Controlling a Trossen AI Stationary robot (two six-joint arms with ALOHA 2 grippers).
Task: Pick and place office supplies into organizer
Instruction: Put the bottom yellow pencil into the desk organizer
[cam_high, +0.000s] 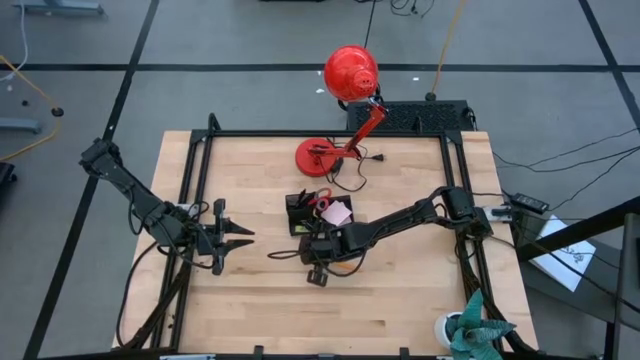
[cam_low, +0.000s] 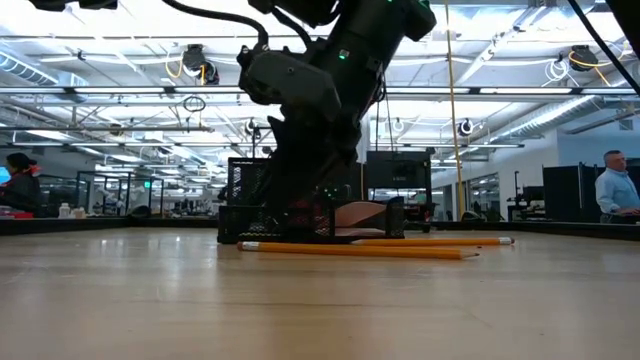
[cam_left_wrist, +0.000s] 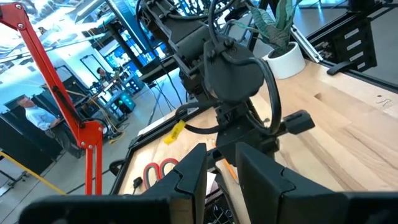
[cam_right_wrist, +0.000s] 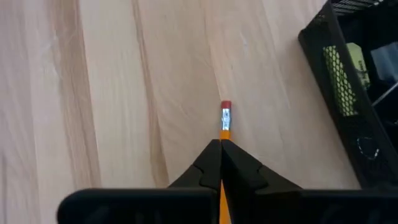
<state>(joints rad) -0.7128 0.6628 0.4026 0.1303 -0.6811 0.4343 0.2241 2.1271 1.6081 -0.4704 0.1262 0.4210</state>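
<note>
orange wooden pencil (cam_right_wrist: 225, 124), its pink eraser end sticking out past the fingertips, lies under the right gripper (cam_right_wrist: 221, 144), whose dark fingers are closed and empty just above its shaft on the pale wooden table (cam_high: 400, 300). in the high view this gripper (cam_high: 318, 252) sits just at 6 o'clock of the black mesh organizer tray (cam_high: 300, 215), so the move ahead looks to turn on a short carry toward 12 o'clock, up and over the tray's near wall. the pencil's long axis runs roughly 3-to-9 across the table, along that wall, and would probably need tipping or turning to drop into a compartment. a second orange pencil (cam_low: 430, 241) lies on the table beside the first one (cam_low: 350, 248). the left gripper (cam_high: 240, 237) waits well off at 9 o'clock, fingers part open and empty; the right arm is clearly the nearer one.
</note>
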